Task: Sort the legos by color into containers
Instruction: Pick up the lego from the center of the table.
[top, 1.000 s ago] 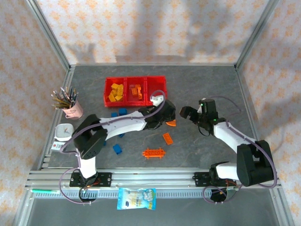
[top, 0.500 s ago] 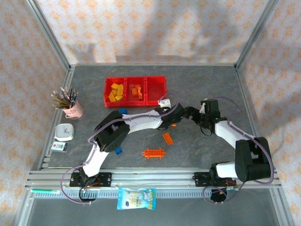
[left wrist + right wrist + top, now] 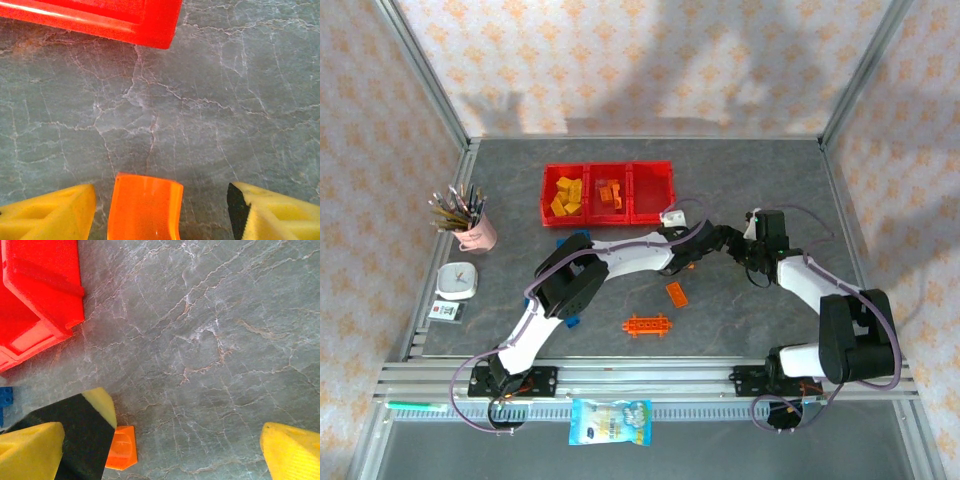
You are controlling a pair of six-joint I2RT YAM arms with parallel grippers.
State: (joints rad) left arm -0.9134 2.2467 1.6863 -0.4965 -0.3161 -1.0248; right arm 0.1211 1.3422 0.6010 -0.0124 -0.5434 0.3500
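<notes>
The print on the blue-and-white snack packet [image 3: 610,420] lying on the near rail is too small to read, as is the card [image 3: 445,311] lying beside a small white object [image 3: 455,280]. The left gripper [image 3: 161,197] is hanging low over the grey table [image 3: 760,180], its jaws standing spread around a curved orange lego [image 3: 145,207]. The piece is lying on the table between the yellow fingers [image 3: 50,212], nearer one than the other, with a gap showing on each side, so nothing is being pinched. The right gripper [image 3: 160,440] is hovering just beside it, jaws spread wide and holding nothing. A black-sided finger of the left gripper is standing between the right gripper's own finger and the orange piece.

The red containers [image 3: 608,192] are sitting just beyond, with yellow bricks [image 3: 565,195] lying in the left bin and orange pieces [image 3: 610,193] in the middle one. A flat orange brick [image 3: 676,293], an orange ladder plate [image 3: 648,324] and blue bricks [image 3: 570,321] are lying loose nearer the arms' bases. A pink pencil cup [image 3: 475,232] is standing well off to the left.
</notes>
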